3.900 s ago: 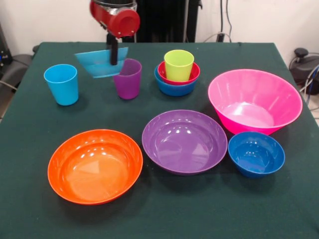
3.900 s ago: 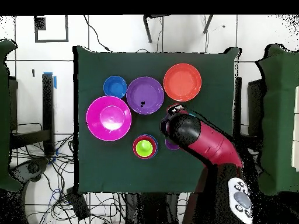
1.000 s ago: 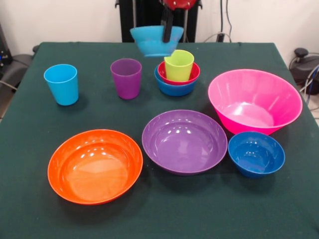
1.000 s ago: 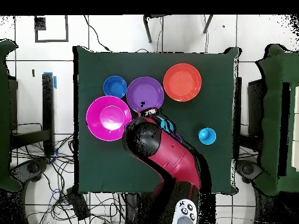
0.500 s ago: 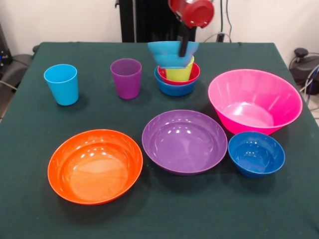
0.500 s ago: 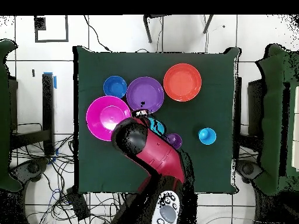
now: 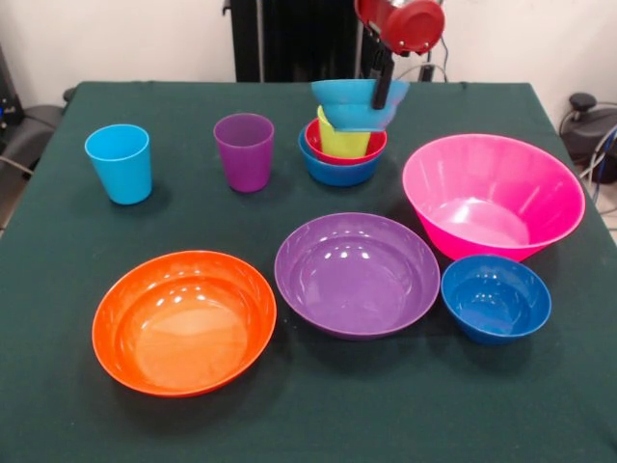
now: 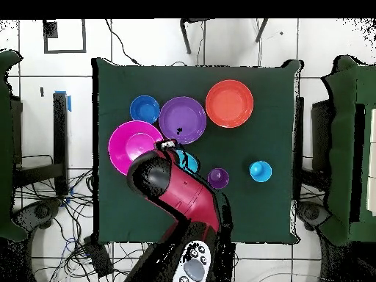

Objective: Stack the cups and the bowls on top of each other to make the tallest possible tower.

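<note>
Clamping the cyan bowl (image 7: pixel 354 104) by its rim, the jaws hold it tilted over the lime green cup (image 7: pixel 339 141) in the tower (image 7: pixel 342 152), seemingly offset toward the pink bowl (image 7: pixel 493 197).

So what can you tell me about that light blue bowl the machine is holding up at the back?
The cyan bowl is small, glossy, smooth plastic. The gripper pinches its rim at the right side, one dark finger running down its outside. It sits tilted over the lime green cup, whose rim shows at its left; whether they touch is unclear. The overhead view shows only a sliver beside the arm.
</note>
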Motion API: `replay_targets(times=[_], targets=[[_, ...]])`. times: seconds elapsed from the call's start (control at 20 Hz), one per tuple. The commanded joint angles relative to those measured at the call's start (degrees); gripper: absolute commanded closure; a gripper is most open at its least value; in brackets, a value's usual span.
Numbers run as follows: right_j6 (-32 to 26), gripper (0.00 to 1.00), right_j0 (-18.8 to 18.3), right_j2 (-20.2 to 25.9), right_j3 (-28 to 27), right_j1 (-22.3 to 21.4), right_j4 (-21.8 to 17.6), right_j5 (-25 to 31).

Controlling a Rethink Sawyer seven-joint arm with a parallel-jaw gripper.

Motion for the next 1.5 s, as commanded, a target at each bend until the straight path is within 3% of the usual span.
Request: replay_targets(times=[0.05, 0.45, 0.9, 1.5], targets=[[11.4, 1.00, 0.0, 1.6, 0.8, -0.9, 1.1, 6.6], [10.2, 1.00, -0.7, 1.2, 1.5, -2.7, 0.4, 8.6], [12.4, 1.00, 1.8, -0.8, 1.6, -3.4, 0.4, 10.6], [10.8, 1.00, 0.1, 1.3, 4.3, -3.9, 1.3, 7.4]])
